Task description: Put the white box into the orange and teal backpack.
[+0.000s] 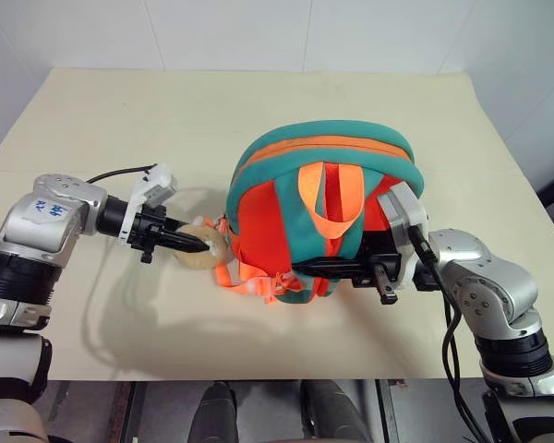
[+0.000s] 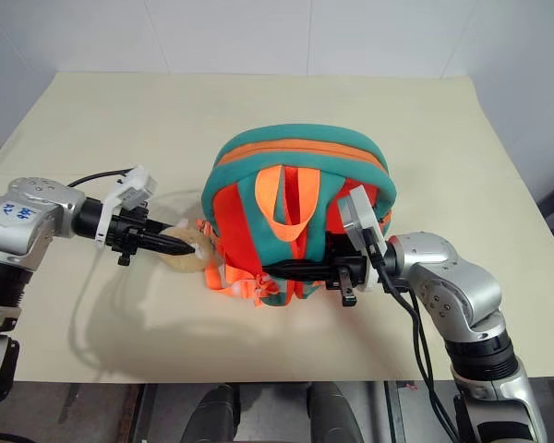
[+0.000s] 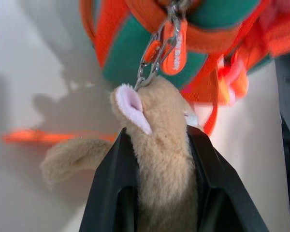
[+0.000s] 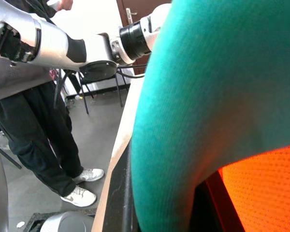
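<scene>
The orange and teal backpack (image 1: 323,157) stands upright in the middle of the table, its orange back panel and carry loop (image 1: 331,198) facing me. A small tan plush toy (image 1: 206,260) hangs from its zipper pull (image 3: 176,48) on the left side. My left gripper (image 1: 200,245) is shut on that plush toy (image 3: 159,145), whose body sits between the black fingers (image 3: 111,193). My right gripper (image 1: 300,268) reaches in level from the right and is shut on the backpack's teal fabric (image 4: 208,96) low on its back. The white box is out of view.
The beige table (image 1: 120,120) has bare room to the left, behind and to the right of the backpack. Loose orange straps (image 1: 249,277) lie at the bag's lower left. A person in dark trousers (image 4: 34,121) stands on the floor beyond the table edge.
</scene>
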Available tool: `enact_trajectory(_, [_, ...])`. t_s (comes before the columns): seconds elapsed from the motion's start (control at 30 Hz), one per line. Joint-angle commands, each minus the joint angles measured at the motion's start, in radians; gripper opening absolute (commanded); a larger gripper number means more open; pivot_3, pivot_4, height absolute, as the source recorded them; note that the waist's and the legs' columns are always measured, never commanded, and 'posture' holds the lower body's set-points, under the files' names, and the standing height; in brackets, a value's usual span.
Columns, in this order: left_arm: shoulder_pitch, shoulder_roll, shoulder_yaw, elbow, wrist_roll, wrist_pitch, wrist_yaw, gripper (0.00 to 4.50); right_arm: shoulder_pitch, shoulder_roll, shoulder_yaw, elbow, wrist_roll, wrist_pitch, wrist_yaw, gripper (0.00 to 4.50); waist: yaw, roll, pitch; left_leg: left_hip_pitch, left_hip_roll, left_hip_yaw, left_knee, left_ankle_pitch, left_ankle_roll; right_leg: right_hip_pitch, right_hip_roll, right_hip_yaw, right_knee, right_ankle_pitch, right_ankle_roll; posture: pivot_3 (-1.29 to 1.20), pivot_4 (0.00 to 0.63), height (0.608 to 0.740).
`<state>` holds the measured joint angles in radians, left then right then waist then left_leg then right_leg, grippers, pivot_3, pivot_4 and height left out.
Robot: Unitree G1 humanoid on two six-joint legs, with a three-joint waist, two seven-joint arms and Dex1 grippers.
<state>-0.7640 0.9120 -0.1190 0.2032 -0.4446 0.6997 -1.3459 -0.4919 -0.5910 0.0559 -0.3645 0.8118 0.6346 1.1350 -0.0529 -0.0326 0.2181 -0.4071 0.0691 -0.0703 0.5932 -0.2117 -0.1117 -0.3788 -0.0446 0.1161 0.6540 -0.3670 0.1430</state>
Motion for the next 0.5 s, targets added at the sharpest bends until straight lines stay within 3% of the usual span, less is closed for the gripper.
enact_trajectory(0.03, [0.044, 0.027, 0.114, -0.099, -0.066, 0.015, 0.004, 0.80, -0.021, -0.028, -0.028, -0.041, 0.008, 0.001, -0.003, 0.00, 0.000, 0.000, 0.000, 0.000, 0.000, 0.000, 0.000, 0.000, 0.000, 0.000, 0.000, 0.000, 0.000, 0.000, 0.000, 0.00, 0.150, 0.740])
enact_trajectory(0.07, [0.066, 0.039, 0.132, -0.118, -0.068, 0.025, 0.012, 1.15, -0.023, -0.039, -0.031, -0.042, 0.015, 0.011, 0.003, 0.00, -0.001, 0.000, 0.000, 0.000, 0.000, 0.000, 0.000, 0.000, 0.000, 0.000, 0.000, 0.000, 0.000, 0.000, 0.000, 0.00, 0.150, 0.740])
enact_trajectory(0.43, [0.316, 0.110, 0.431, -0.185, -0.069, -0.068, 0.124, 4.49, 0.039, -0.200, -0.171, -0.044, 0.028, 0.049, -0.004, 3.65, 0.001, 0.000, 0.000, 0.001, 0.000, 0.000, 0.000, 0.000, 0.000, 0.001, 0.000, 0.000, -0.001, 0.000, 0.000, 0.00, 0.150, 0.740])
enact_trajectory(0.5, [0.358, 0.102, 0.497, -0.163, -0.064, -0.143, 0.137, 4.50, 0.090, -0.263, -0.229, -0.044, 0.016, 0.054, -0.001, 4.28, 0.005, 0.000, 0.000, 0.000, 0.000, 0.000, 0.000, 0.000, 0.001, 0.001, 0.000, 0.000, -0.001, 0.000, 0.000, 0.00, 0.150, 0.740])
